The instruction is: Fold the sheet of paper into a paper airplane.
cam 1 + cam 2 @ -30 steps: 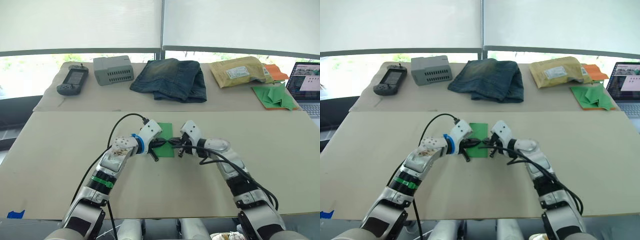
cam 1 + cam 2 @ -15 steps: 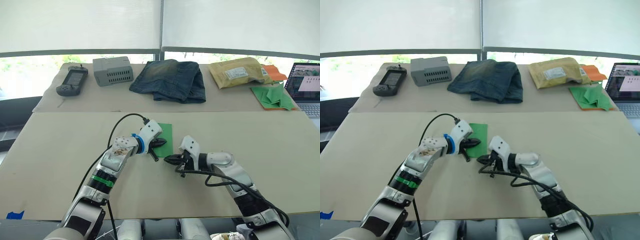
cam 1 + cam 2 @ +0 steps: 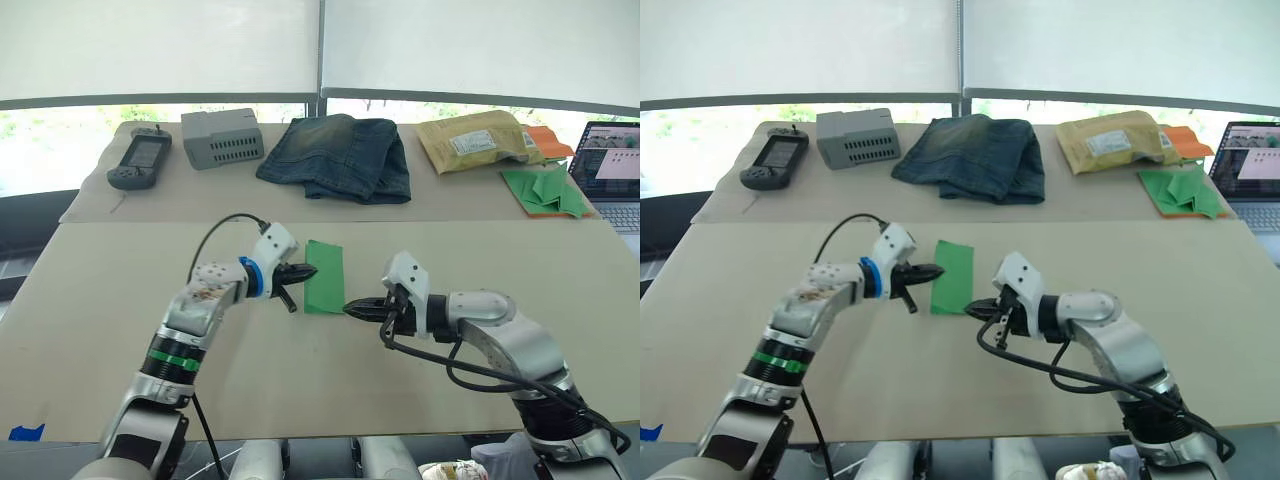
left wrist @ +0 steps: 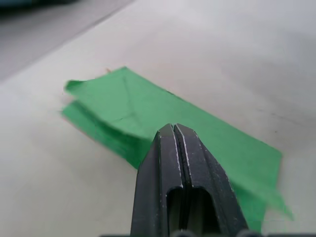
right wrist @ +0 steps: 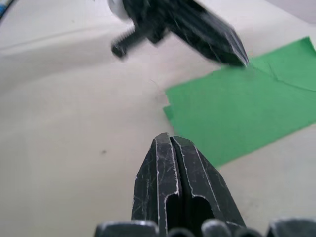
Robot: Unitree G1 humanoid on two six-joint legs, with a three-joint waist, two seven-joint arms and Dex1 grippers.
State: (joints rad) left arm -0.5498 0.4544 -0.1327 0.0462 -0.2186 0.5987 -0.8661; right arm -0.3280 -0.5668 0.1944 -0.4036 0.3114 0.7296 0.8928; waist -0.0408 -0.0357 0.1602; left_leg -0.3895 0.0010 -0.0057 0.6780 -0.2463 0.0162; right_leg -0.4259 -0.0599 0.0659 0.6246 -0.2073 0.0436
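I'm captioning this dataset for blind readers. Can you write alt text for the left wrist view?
The left gripper, its two black fingers pressed shut, points at a folded sheet of paper lying on a pale table. The bright green sheet shows crease lines, and one end lifts slightly, showing layers.

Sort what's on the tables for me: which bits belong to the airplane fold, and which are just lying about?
In the job:
- paper, folded to a strip
- left claw, shut, at its edge
- right claw, shut, beside its near corner

Lying about:
- jeans
- grey box
- handheld device
- padded envelope
- paper heap
- laptop
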